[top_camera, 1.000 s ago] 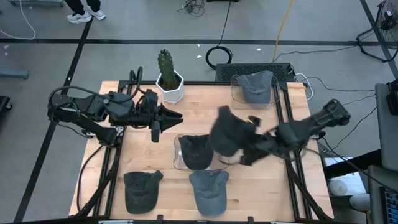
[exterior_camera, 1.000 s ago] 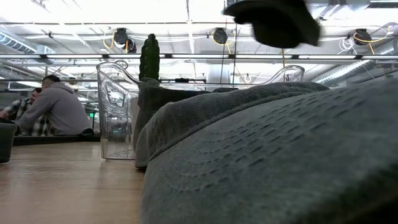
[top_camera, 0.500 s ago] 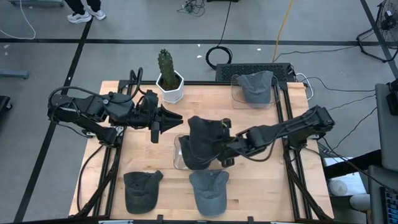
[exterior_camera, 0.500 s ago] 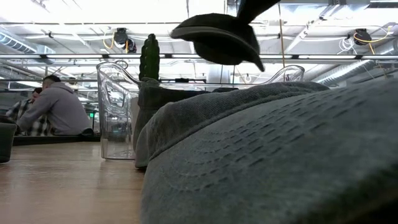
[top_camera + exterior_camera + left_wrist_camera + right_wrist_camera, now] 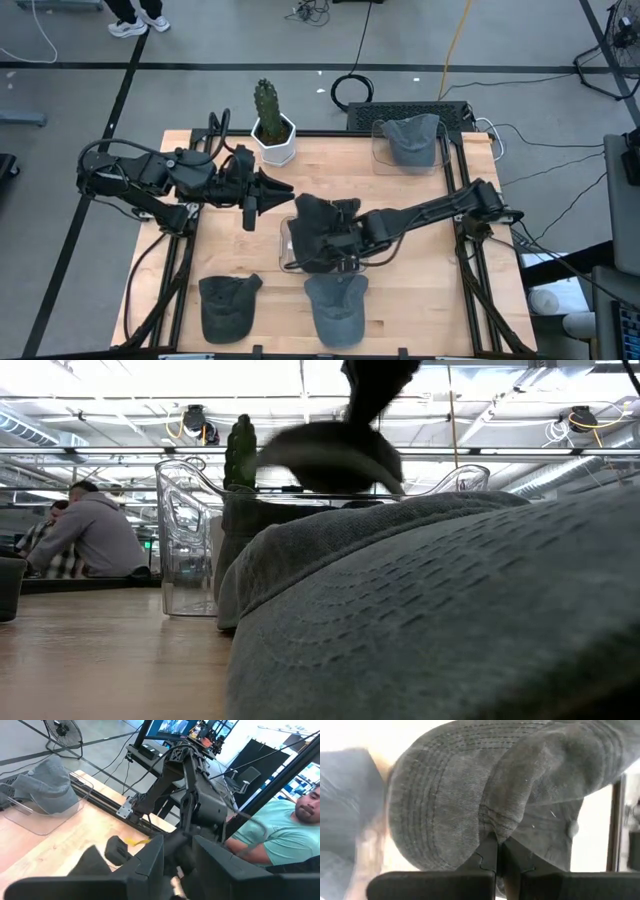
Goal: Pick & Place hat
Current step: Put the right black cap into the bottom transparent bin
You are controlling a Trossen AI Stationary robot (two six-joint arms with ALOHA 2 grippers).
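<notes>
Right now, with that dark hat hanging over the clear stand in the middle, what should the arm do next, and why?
Probably lower it a little, then let go. The right claw is shut on the dark hat, which hangs over the clear stand mid-table but does not look settled on it.

Stitched cloth hat (image 5: pixel 470 805), wood table (image 5: pixel 420 290)

R gripper (image 5: pixel 352 238) w/ dark cap (image 5: pixel 322 228) pinched in it has shifted a little left, over to the clear stand (image 5: pixel 287 250) mid-table, and dropped lower; cap now sits right above the stand's own hat, R arm stretched flatter.
</notes>
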